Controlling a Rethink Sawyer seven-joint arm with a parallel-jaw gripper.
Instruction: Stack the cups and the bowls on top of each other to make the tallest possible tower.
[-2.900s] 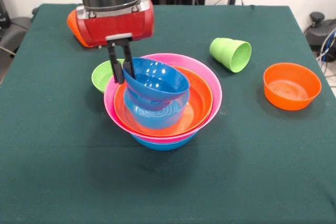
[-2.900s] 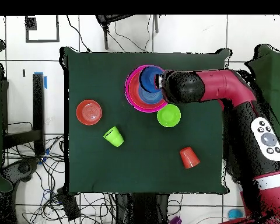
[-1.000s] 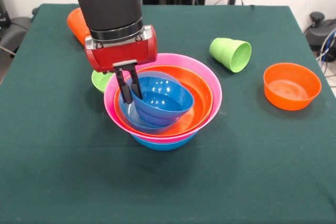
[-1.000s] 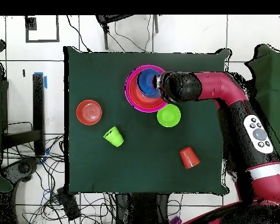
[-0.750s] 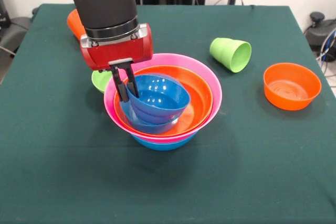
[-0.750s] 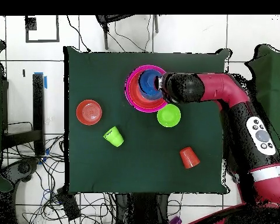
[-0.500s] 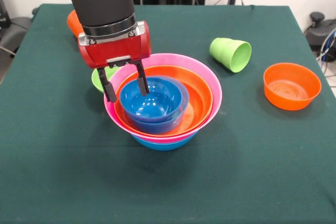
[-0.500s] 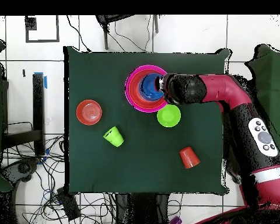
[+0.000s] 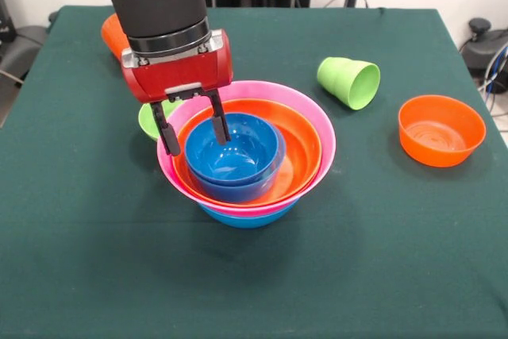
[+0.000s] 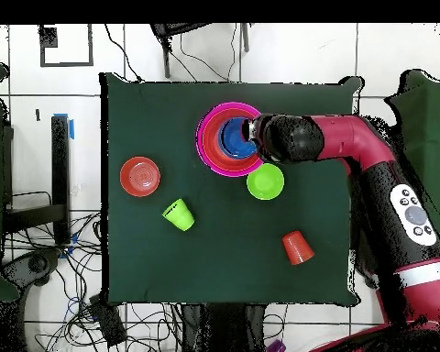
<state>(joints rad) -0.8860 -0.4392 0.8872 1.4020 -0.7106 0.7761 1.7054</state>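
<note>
Hand (image 9: 191, 129) open, fingers astride the rim of the small blue bowl (image 9: 235, 156) nested in the tower (image 9: 313, 156).

Tabletop (image 9: 381, 260): dark green cloth, plain. Tower (image 9: 246, 160), from the outside in: blue base bowl, pink bowl (image 9: 317, 129), orange bowl (image 9: 300, 152), glossy blue small bowls (image 9: 234, 152) at the centre. Loose pieces: orange bowl (image 9: 440, 129) with faint rings inside; lime-green cup (image 9: 349, 81); lime-green small bowl (image 10: 265, 181); orange cup (image 10: 297, 247). Gripper (image 9: 190, 129): black fingers under a red housing, black arm segment above.
</note>
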